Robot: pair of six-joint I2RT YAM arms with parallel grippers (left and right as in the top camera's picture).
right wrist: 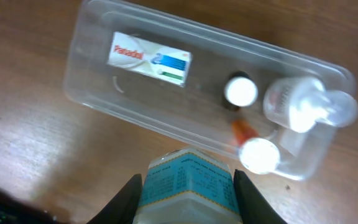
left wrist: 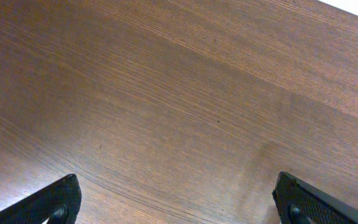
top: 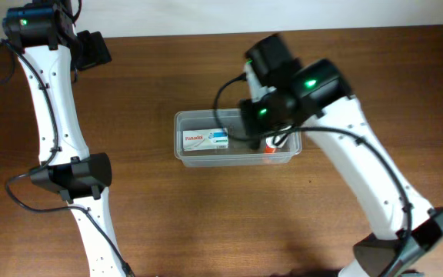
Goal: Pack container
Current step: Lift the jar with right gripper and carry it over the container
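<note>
Packing is looking mostly done: box [right wrist: 149, 58] and three bottles [right wrist: 241, 91] are sitting in container [right wrist: 92, 74]. Right gripper [right wrist: 188, 194] is clamping a labelled bottle [right wrist: 188, 177] over it, and left gripper [left wrist: 179, 202] is gaping wide, idle.

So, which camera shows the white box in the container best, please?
The right wrist view: the white box lies large and unobstructed in the container. Overhead shows it small; the left wrist shows only table.

right arm [top: 337, 115] hides container [top: 194, 117] right end overhead; bottle [right wrist: 188, 177] in right tool [right wrist: 188, 199] cut by bottom edge, label blurred.
</note>
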